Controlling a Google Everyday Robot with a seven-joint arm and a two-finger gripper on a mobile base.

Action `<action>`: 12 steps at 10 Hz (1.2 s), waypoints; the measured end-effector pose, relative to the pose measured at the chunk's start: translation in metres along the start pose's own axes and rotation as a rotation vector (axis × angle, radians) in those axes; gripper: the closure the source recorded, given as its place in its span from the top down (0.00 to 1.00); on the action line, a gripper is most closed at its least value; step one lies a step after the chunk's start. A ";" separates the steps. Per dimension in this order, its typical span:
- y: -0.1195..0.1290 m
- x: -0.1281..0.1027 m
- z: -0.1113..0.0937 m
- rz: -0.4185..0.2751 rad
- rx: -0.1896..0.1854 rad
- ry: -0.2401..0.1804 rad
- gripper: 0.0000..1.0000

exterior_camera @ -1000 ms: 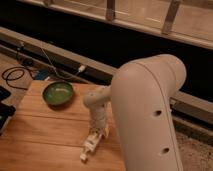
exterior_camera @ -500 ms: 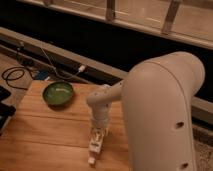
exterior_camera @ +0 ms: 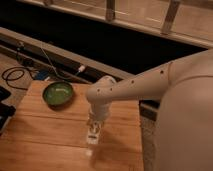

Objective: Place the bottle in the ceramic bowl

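Note:
The ceramic bowl (exterior_camera: pixel 58 93) is a small glossy green bowl at the back left of the wooden table (exterior_camera: pixel 40 142), and it holds nothing that I can see. The bottle (exterior_camera: pixel 92 136) is a slim white bottle with a dark label patch. It hangs above the table right of the bowl, roughly a bowl's width from it. My gripper (exterior_camera: pixel 94 126) points straight down from the white arm (exterior_camera: pixel 140 85) and is closed on the bottle, hiding its top end. The bottle is lifted off the table surface.
Black cables (exterior_camera: pixel 15 76) and a white plug (exterior_camera: pixel 81 68) lie on the floor behind the table. A black object (exterior_camera: pixel 4 114) sits at the table's left edge. The table's right edge runs close to my arm's large white body (exterior_camera: pixel 185 130).
The big arm link has swung out to the right of the view. The gripper has closed on the bottle and lifted it. The bowl has not moved.

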 end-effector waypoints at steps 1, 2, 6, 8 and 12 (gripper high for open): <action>0.009 -0.008 -0.023 -0.030 -0.039 -0.032 0.00; 0.025 -0.019 -0.048 -0.077 -0.097 -0.071 0.00; 0.086 -0.040 -0.090 -0.255 -0.256 -0.142 0.00; 0.088 -0.040 -0.091 -0.263 -0.263 -0.144 0.00; 0.089 -0.041 -0.092 -0.267 -0.260 -0.145 0.00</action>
